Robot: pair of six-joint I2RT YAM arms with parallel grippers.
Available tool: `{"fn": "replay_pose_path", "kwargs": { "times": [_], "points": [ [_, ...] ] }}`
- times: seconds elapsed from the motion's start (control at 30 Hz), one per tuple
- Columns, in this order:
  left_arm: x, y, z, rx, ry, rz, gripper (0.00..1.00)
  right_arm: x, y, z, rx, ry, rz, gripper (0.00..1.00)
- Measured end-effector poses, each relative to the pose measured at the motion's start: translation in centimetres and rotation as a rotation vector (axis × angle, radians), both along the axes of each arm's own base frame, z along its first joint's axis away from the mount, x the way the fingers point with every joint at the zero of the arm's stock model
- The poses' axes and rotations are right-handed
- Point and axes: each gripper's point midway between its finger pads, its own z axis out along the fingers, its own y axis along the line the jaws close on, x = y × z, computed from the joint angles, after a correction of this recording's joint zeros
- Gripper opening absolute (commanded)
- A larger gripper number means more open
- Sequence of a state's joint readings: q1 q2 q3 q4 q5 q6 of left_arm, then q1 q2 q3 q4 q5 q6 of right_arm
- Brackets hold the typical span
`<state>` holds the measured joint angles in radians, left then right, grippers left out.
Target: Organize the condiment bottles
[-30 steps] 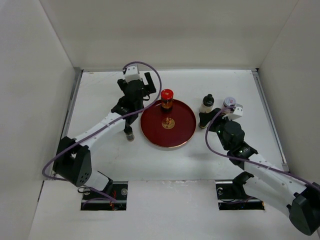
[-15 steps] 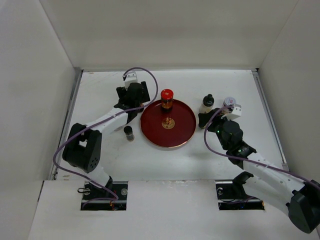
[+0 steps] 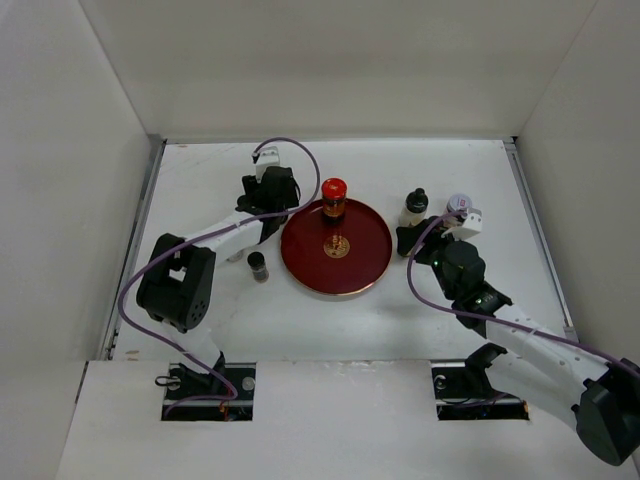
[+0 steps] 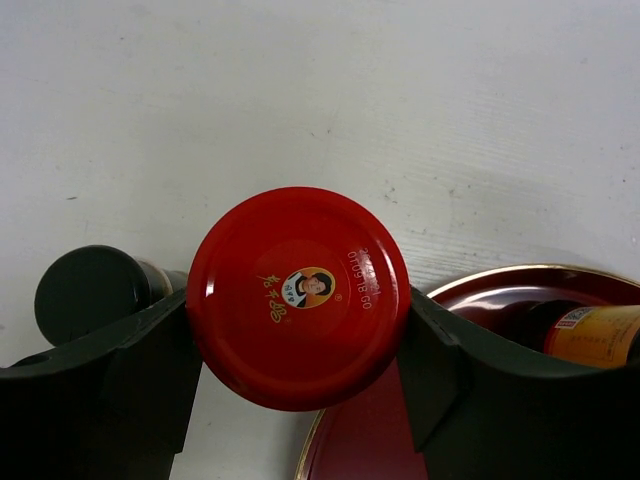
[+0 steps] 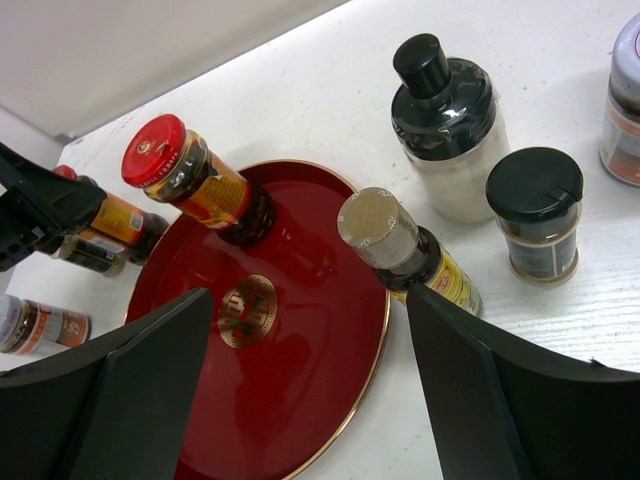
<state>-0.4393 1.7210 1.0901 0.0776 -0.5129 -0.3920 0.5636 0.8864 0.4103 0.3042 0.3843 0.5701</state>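
My left gripper [image 3: 270,195] is beside the far-left rim of the round red tray [image 3: 358,268]. In the left wrist view it [image 4: 298,300] is shut on a red-capped jar [image 4: 298,297], one finger on each side of the cap. A black-capped bottle [image 4: 85,293] stands just left of it. A second red-capped bottle [image 3: 333,196] stands on the tray's far side. My right gripper [image 5: 310,300] is open over the tray's right edge, with a gold-capped sauce bottle [image 5: 395,245] near its right finger. A pale black-capped bottle [image 5: 445,130] and a small black-capped jar [image 5: 535,215] stand beyond.
A silver-capped jar [image 3: 458,205] stands at the right of the group. A tiny dark bottle [image 3: 257,265] stands alone left of the tray. White walls enclose the table on three sides. The tray has a gold emblem [image 5: 247,310] in its middle.
My left wrist has turned. The gripper now sits over the red-capped jar. My right arm has barely moved.
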Motion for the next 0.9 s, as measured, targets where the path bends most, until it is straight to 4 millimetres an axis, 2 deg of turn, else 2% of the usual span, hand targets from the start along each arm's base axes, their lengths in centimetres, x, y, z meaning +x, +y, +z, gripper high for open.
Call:
{"fn": "replay_pose_path", "kwargs": {
  "times": [0.13, 0.23, 0.3, 0.5, 0.57, 0.7, 0.9],
  "points": [
    [-0.4, -0.2, 0.2, 0.016, -0.003, -0.009, 0.43, 0.0, 0.0, -0.1, -0.002, 0.003, 0.000, 0.85],
    [-1.3, -0.4, 0.9, 0.053, -0.009, -0.028, 0.43, 0.1, 0.0, -0.3, -0.005, 0.008, 0.000, 0.85],
    [-2.1, -0.9, 2.3, 0.073, -0.031, -0.046, 0.43, 0.1, 0.1, -0.4, -0.007, 0.010, 0.001, 0.85],
    [-3.9, -3.1, 8.6, 0.029, -0.169, -0.103, 0.42, 0.1, 0.1, -0.3, -0.005, 0.009, 0.001, 0.85],
    [-4.4, -3.9, 9.7, 0.014, -0.195, -0.122, 0.42, 0.1, 0.1, -0.3, -0.005, 0.009, 0.001, 0.85],
    [-5.3, -6.1, 9.3, 0.008, -0.188, -0.175, 0.42, 0.1, 0.1, -0.3, -0.005, 0.009, 0.001, 0.85],
    [-5.6, -8.4, 6.1, 0.015, -0.118, -0.233, 0.42, 0.1, 0.1, -0.3, -0.005, 0.008, 0.001, 0.85]
  ]
}}
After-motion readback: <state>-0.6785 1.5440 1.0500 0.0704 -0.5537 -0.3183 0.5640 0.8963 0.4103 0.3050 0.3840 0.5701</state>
